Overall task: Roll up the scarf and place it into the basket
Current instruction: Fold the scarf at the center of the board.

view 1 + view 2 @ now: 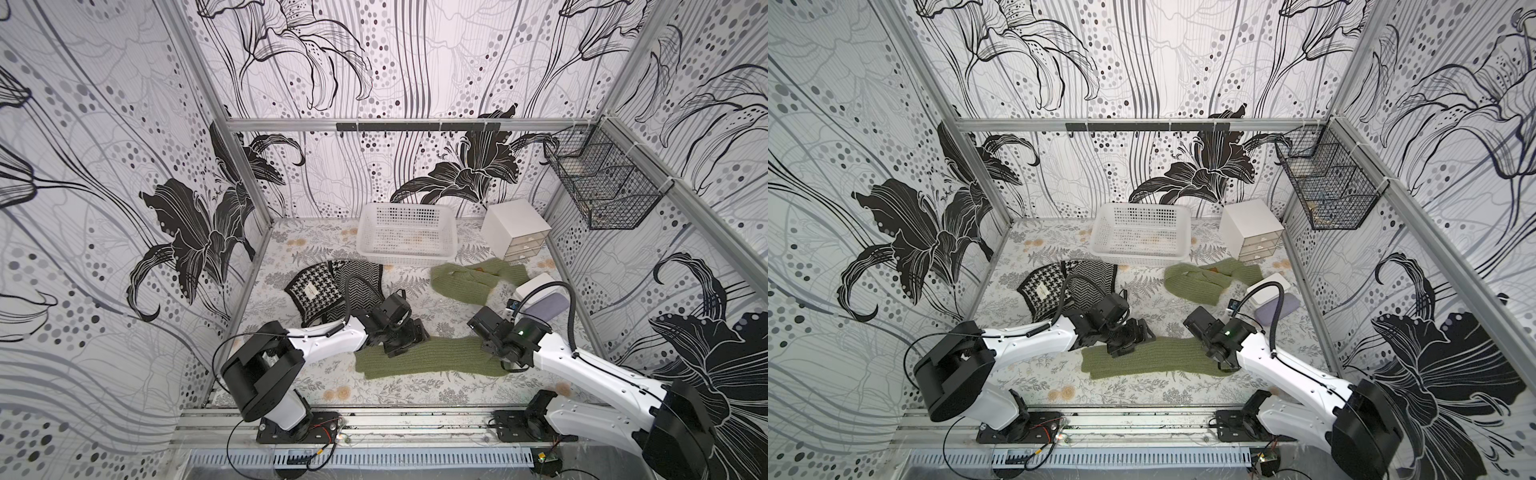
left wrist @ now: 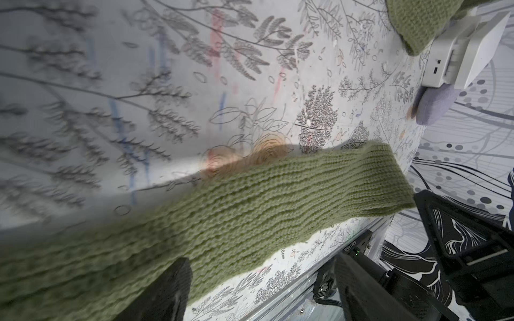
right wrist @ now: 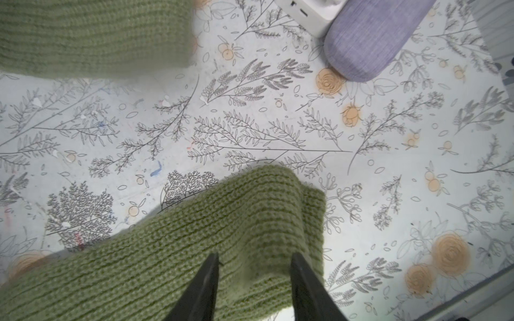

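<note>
Early days, I'd say: the green scarf lies flat, unrolled, along the table's front edge, right gripper pinching its lifted right end, left gripper apparently spread wide over the middle, and the white basket by the back edge holds no scarf.
</note>
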Controlling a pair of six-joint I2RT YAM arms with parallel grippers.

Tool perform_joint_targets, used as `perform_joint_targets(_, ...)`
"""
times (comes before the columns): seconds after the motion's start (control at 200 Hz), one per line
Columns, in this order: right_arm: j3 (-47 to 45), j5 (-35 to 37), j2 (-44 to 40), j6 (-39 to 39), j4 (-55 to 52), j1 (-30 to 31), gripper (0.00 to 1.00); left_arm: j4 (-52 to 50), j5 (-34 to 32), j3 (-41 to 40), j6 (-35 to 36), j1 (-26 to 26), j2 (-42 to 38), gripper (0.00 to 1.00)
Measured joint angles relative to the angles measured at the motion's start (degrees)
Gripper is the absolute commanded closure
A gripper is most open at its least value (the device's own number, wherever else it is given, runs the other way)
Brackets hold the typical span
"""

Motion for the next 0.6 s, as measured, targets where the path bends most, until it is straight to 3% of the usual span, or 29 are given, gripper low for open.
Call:
perform_joint_targets(0.135,0.6,-1.7,7.4,-2.4,3.1,0.0,0.56,1.3,1.7,-0.7,0.0,0.5,4.0,0.17)
perform_joint_targets(0.335,1.4,-6.4,17.6,-4.1,6.8,-0.1,0.56,7.4,3.8,-7.0,-2.1,6.5,0.9,0.17)
perform_joint_targets(0.601,4.6,-7.8,24.0,-7.9,13.7,-0.2,0.57,3.5,-3.9,-7.1,-0.1,14.3,-1.5,0.17)
